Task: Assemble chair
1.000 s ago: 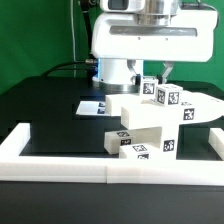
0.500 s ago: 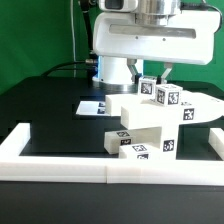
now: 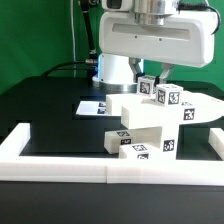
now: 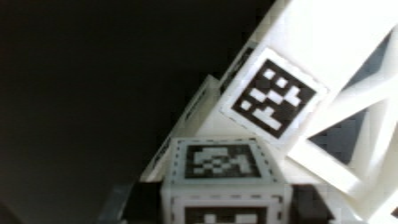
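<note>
The chair (image 3: 148, 128) stands as a stack of chunky white tagged blocks just inside the front wall. My gripper (image 3: 151, 79) hangs over the top of the stack, shut on a small cube-like white leg (image 3: 148, 87) that bears black-and-white tags. In the wrist view the leg (image 4: 221, 165) fills the gap between the dark fingers (image 4: 139, 203) of the gripper (image 4: 222, 203), pressed on both sides. Just beyond it a slanted white chair slab (image 4: 276, 92) shows a large tag. Whether the leg touches the blocks below, I cannot tell. A second tagged cube (image 3: 168, 98) sits beside the held leg.
A low white border wall (image 3: 55, 163) runs along the front and sides of the black table. The marker board (image 3: 95, 105) lies flat behind the stack, on the exterior view's left. The robot's white base (image 3: 115, 72) stands at the back.
The robot hand has turned in place, with the leg still in its grip. The stack of blocks has not moved.
</note>
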{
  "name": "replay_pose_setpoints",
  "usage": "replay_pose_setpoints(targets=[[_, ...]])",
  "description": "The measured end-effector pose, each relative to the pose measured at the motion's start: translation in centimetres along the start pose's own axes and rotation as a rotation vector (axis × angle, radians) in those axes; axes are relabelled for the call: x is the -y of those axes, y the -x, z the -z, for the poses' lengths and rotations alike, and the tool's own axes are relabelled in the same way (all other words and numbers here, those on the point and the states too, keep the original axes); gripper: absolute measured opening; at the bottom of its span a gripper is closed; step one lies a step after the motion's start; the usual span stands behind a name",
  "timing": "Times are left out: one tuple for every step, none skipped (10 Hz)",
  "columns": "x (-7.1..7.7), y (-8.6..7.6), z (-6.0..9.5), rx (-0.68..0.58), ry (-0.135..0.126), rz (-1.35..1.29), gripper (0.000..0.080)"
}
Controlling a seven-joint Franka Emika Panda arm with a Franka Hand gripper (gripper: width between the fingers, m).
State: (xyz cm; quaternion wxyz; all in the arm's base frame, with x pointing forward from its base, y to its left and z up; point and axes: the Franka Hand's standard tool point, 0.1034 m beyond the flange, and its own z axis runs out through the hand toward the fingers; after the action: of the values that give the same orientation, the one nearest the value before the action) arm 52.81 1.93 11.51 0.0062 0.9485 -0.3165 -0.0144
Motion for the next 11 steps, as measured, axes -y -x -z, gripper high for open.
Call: replay_pose_setpoints(targets=[[0.05,0.03,0.01,0.001,-0.002,-0.067,0.0288],[0.08,0.04,0.01,0.002,-0.004,-0.113,0.0288],[0.16,0.10,0.00,0.005,-0.007,-0.189,0.0288],[0.19,0.14,-0.01,0.006,-0.007,-0.223,0.0288],[0.19,0.14,-0.02,0.006,-0.007,-0.212,0.0288],[0.16,0.14,-0.04,0.006,-0.006,-0.181,0.0397],[0.14,0.15,-0.08,0.006,-0.005,-0.138,0.0533],[0.16,0.22,-0.12,0.008,-0.004,-0.137,0.0533],[0.15,0.20,-0.11,0.007,-0.003,-0.095,0.0629],[0.18,0.21,-0.07,0.006,-0.004,0.024,0.0643],[0.34,0.31,-0.01,0.005,-0.005,0.073,0.0643]])
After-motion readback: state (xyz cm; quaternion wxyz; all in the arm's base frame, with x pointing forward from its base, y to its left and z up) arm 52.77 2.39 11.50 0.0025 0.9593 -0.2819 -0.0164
